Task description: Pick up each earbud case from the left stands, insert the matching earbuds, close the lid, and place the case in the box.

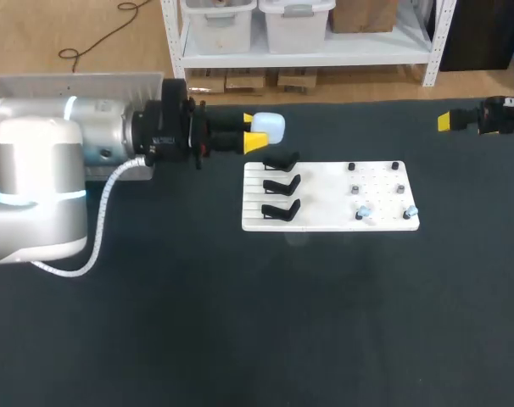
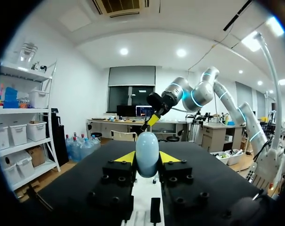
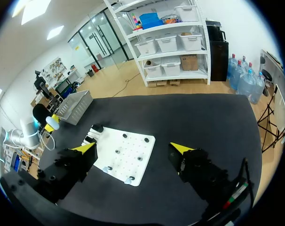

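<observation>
My left gripper (image 1: pixel 258 131) is shut on a pale blue earbud case (image 1: pixel 270 125), held in the air just behind the white board (image 1: pixel 329 222). In the left wrist view the closed case (image 2: pixel 147 153) stands upright between the yellow fingertips (image 2: pixel 125 157). Three black stands (image 1: pixel 281 183) line the board's left side, all bare. Two pale blue earbuds (image 1: pixel 363 212) sit on pegs at the board's front right. My right gripper (image 1: pixel 448 121) hovers at the far right, open and holding nothing; its own view shows the board (image 3: pixel 133 162) below and ahead of its spread fingers (image 3: pixel 86 147).
A light grey box (image 1: pixel 70 83) stands at the back left, partly behind my left arm; the right wrist view shows the box (image 3: pixel 75 106) as a mesh basket. Several small dark pegs (image 1: pixel 352 167) dot the board's right half. Dark tabletop surrounds the board.
</observation>
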